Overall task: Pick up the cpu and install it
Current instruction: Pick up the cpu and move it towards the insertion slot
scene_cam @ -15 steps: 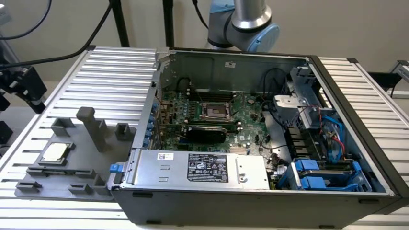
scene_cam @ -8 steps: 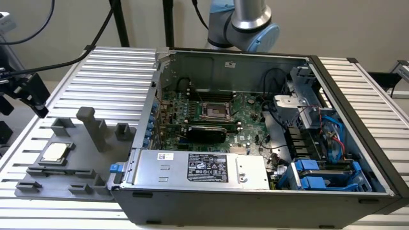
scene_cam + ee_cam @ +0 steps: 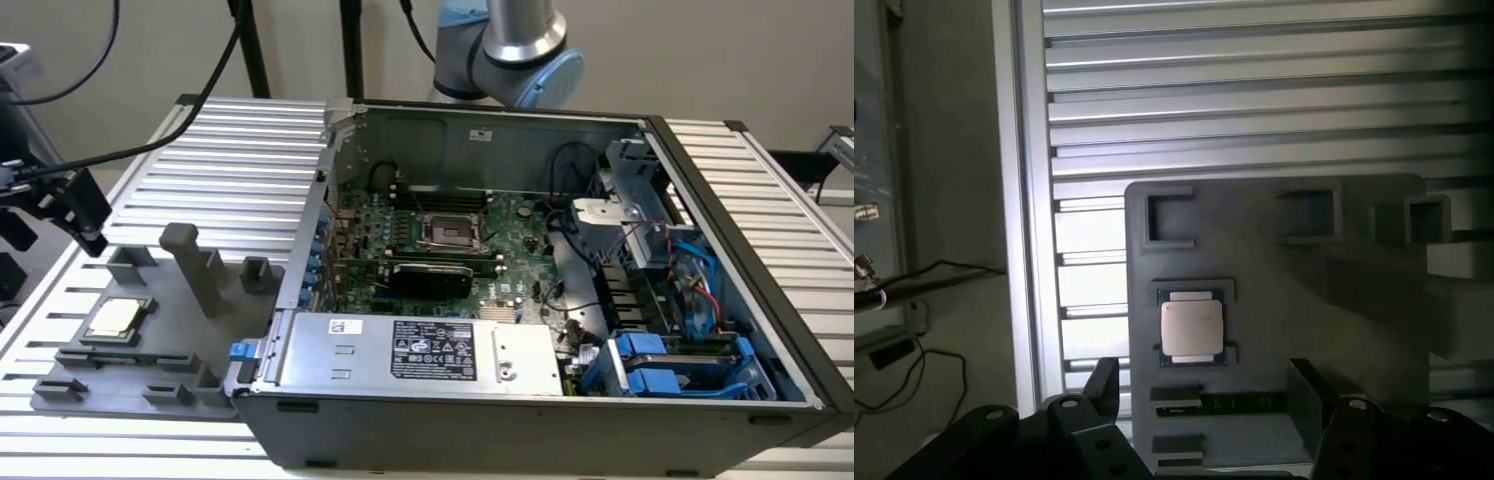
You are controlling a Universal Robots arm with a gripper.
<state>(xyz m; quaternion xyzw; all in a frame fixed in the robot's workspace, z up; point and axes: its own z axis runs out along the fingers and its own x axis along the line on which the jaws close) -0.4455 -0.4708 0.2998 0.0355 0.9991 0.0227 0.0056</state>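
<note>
Atop matte grey holder (image 3: 1284,300), square silver cpu (image 3: 1192,328)

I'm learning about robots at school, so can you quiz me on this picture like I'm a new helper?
1. The cpu rests on: A) grey holder tray B) power supply C) motherboard.
2. True or false: the cpu already sits in the motherboard socket.
3. Fill in: the tool near the cpu is ____ (open or shut).
Key: 1 A; 2 false; 3 open.

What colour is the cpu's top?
Dull silver, with a thin darker rim; the cpu shows best in the wrist view.
</note>
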